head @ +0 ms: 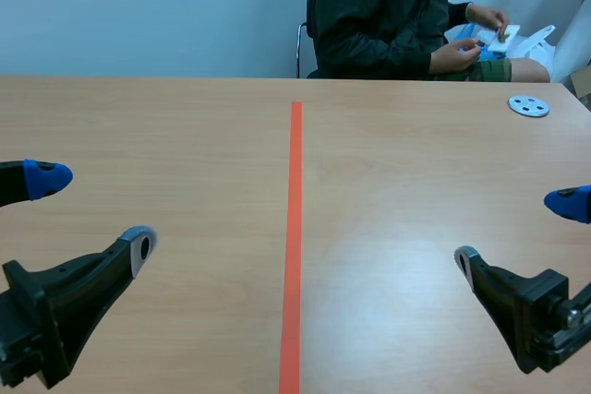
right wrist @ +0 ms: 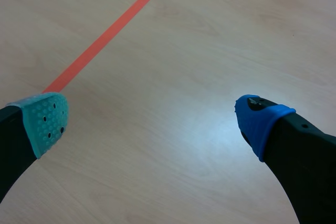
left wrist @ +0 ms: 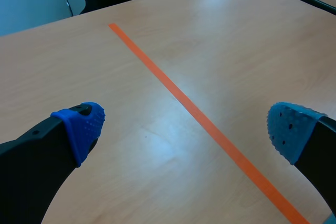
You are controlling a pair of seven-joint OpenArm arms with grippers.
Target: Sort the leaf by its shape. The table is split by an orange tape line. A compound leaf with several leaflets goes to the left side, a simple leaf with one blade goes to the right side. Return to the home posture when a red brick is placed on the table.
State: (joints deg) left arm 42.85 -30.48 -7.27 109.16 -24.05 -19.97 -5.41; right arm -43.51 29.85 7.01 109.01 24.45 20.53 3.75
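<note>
Leaf position could not be told: only a small green bit showed in the person's hands, beyond the table's far edge. The left gripper and right gripper stood wide open, gripping nothing. Each hung low over the table, well apart on either side of the orange tape line. A grey disc lay near the far right corner.
</note>
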